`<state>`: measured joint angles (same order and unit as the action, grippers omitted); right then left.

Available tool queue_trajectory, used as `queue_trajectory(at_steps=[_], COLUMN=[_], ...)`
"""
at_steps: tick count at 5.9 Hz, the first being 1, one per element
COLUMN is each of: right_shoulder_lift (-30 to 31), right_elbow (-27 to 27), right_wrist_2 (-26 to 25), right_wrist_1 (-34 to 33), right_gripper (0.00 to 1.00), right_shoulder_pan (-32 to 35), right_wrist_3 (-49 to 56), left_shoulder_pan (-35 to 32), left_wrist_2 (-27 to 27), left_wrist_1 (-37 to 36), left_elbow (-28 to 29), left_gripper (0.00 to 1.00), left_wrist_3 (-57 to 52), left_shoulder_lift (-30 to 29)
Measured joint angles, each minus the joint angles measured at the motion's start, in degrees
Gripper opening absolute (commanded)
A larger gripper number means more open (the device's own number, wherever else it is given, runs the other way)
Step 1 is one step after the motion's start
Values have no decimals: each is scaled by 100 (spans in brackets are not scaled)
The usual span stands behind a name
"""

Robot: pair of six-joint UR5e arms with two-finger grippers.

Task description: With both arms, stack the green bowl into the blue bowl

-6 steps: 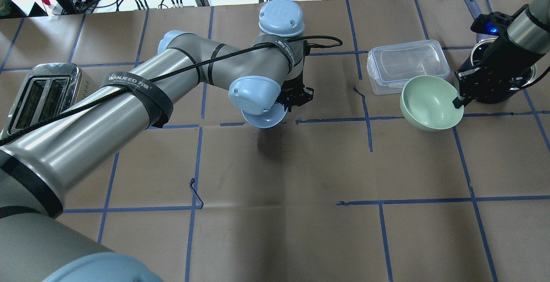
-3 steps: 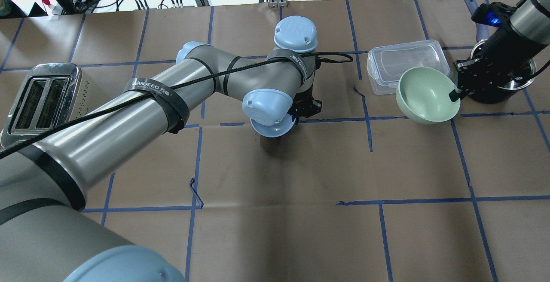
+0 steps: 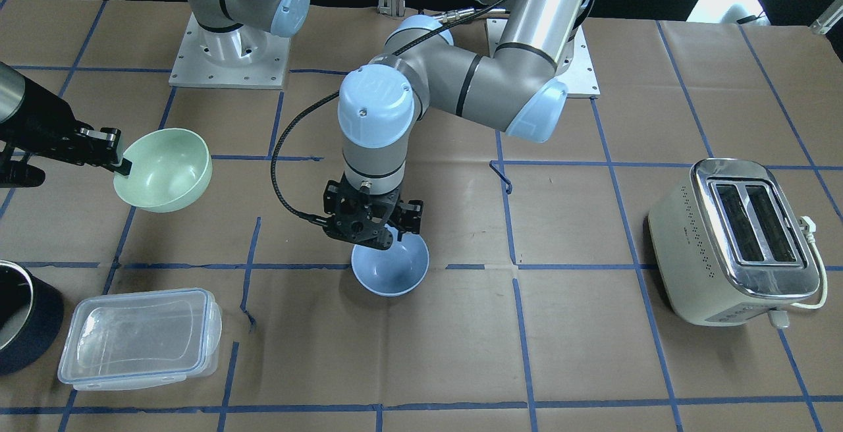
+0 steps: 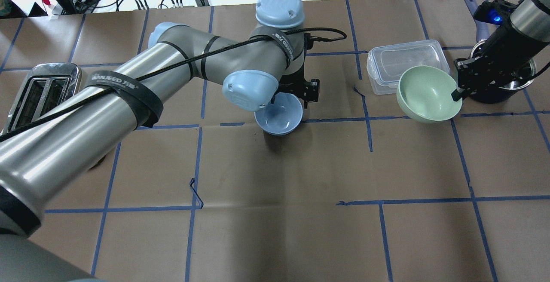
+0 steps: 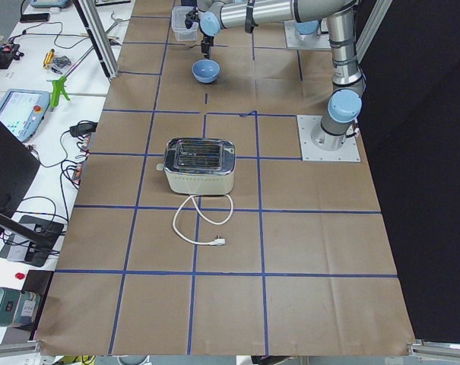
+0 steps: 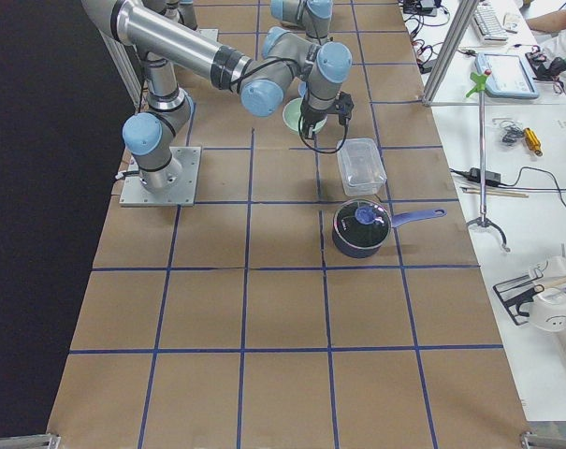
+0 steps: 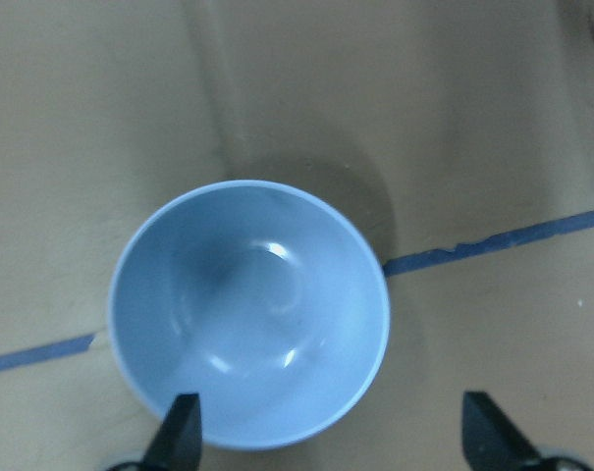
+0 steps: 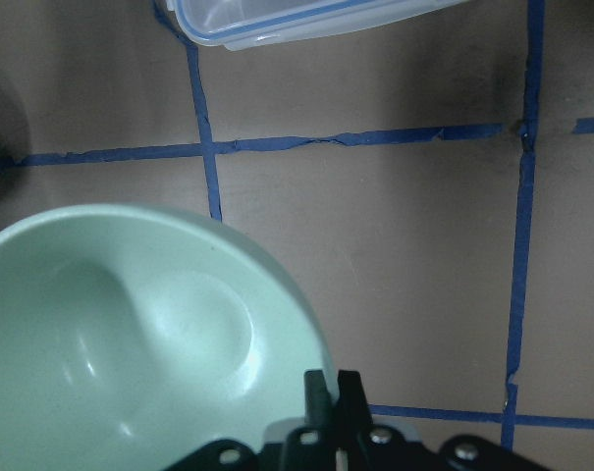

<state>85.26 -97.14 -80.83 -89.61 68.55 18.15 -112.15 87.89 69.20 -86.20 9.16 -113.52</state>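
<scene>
Your right gripper [image 3: 124,167] is pinched tight on the rim of the green bowl [image 3: 164,172]. The bowl hangs tilted from that one edge, with its open side facing up. Its bottom does not touch the table. It is on the robot's right side, near the clear box [image 3: 138,336] and the dark pot [image 3: 20,323].

Your left gripper [image 7: 331,437] is spread wide and holds nothing. It points straight down over the blue bowl [image 7: 247,314]. In the left wrist view, one of its fingers [image 7: 184,437] sits over the bowl's rim and the other is off to the side, over bare table.

The blue bowl stands flat on the table, open side up, close to the middle. It has nothing in it. A blue tape line runs right beside it.

The two bowls are well apart. The green one is not in the blue one yet.

The toaster [image 3: 731,241] stands far off on the robot's left side, away from both bowls.
</scene>
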Motion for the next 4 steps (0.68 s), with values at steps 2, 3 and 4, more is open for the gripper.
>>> queue_trajectory(at_steps=[2,3,4], right_shoulder_lift=[-9,-45,-135], right_elbow=[-3,-2,-4], right_wrist_2=[7,18,36], right_wrist_1=[-104,-267,-570], right_gripper=[6,6,6], right_shoulder_pan=[355,729,1209], right_wrist_3=[-644,-1183,-1835], left_shoulder_pan=[742,1110,1434], left_wrist_2=[7,17,9], left_wrist_1=[1426,2002,2302], left_elbow=[126,194,210], left_gripper=[98,98,98], left_wrist_3=[-736,-1024,-1175], left_shoulder_lift=[1105,1554,1889])
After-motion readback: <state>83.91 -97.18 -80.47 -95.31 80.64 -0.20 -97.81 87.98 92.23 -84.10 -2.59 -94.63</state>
